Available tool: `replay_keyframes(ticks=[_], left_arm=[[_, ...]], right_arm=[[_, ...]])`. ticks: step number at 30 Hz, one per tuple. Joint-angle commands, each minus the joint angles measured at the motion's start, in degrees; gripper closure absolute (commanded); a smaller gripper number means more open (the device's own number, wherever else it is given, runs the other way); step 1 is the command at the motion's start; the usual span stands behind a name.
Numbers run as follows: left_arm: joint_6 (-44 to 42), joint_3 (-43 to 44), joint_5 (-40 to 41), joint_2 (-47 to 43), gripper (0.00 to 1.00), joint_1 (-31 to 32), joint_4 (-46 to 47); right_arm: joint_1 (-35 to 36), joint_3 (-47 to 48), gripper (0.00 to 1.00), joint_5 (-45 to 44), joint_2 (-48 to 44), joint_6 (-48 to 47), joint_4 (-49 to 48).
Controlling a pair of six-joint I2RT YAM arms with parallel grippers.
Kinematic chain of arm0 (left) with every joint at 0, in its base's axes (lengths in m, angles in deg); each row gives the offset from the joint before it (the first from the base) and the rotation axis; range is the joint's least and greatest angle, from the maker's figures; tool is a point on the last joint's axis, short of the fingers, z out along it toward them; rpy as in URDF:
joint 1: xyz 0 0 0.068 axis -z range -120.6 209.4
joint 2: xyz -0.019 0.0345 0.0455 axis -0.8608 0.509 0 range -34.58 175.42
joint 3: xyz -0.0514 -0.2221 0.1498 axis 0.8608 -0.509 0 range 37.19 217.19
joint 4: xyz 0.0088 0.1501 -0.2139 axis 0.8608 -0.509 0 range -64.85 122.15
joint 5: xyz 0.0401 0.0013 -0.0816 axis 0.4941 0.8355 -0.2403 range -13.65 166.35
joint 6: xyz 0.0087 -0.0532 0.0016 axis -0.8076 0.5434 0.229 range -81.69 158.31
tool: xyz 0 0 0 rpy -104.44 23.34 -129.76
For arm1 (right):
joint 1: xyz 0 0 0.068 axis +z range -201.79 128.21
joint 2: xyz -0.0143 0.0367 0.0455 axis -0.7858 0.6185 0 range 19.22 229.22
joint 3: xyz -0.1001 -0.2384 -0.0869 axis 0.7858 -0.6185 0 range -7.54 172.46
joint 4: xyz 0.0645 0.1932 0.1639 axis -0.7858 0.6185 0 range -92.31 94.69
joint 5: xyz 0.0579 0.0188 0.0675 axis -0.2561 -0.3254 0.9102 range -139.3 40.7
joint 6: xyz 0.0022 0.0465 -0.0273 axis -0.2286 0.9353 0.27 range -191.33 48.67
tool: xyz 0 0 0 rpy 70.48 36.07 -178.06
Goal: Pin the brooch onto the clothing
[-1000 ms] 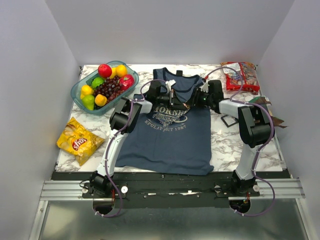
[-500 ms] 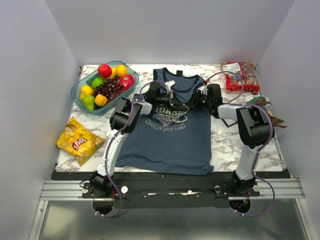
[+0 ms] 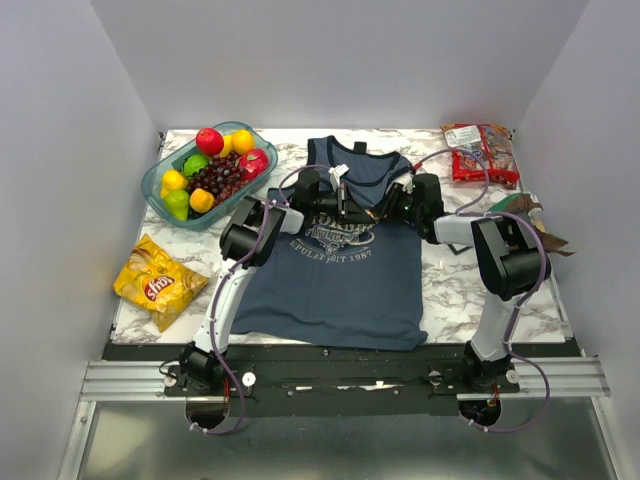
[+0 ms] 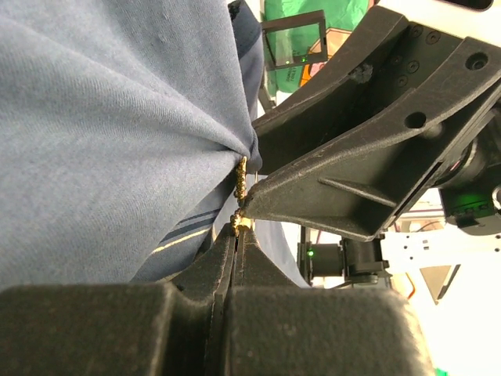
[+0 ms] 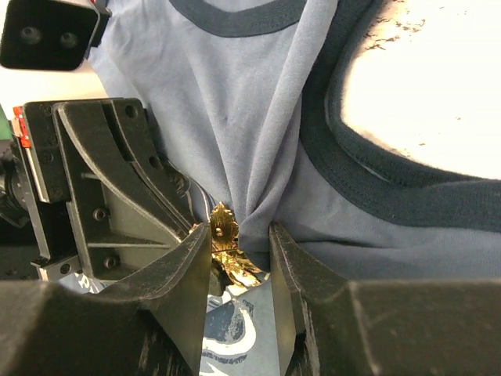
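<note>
from above, the shirt (image 3: 340,275) lies flat on the table (image 3: 450,290). the left gripper (image 3: 350,207) and the right gripper (image 3: 386,207) meet tip to tip over its chest, just under the neck, and what is between them is too small to make out there. in the left wrist view, the left gripper is clenched and its tips pinch the lower end of the brooch (image 4: 241,180), a thin gold strip seen from its edge, which stands against a tight pucker of the blue cloth; one finger of the other gripper touches it from the right. in the right wrist view, the brooch sits between the half-closed jaws together with a pulled-up fold of the shirt, but i cannot tell if the jaws really press on them. i think the step is to push the pin through this fold, so the cloth should be held tight and the brooch moved slowly along the pin line, without twisting. the pin and its clasp are hidden, so i cannot say if it is through the cloth.
</note>
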State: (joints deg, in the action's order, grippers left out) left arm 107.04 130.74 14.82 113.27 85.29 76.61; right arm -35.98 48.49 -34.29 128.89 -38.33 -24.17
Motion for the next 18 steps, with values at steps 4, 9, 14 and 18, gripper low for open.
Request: replay_keyframes(ticks=[4, 9, 14, 18], left_arm=[[4.6, -1.9, -1.7, -2.5, 1.0, 1.6, 9.1], [6.0, -2.2, -1.7, -2.7, 1.0, 1.9, 10.8], [6.2, -2.9, -1.1, -3.4, 1.0, 1.9, 11.1], [6.2, -2.9, -1.0, -3.4, 1.0, 2.0, 11.3]], right_arm=[[0.8, -3.4, 0.57, -6.6, -2.6, 1.8, -5.4], [1.3, -4.2, 0.57, -8.6, -3.0, 2.0, -7.0], [1.6, -4.7, 0.57, -9.8, -3.2, 2.3, -7.8], [1.9, -4.9, 0.57, -10.5, -3.4, 2.1, -7.9]])
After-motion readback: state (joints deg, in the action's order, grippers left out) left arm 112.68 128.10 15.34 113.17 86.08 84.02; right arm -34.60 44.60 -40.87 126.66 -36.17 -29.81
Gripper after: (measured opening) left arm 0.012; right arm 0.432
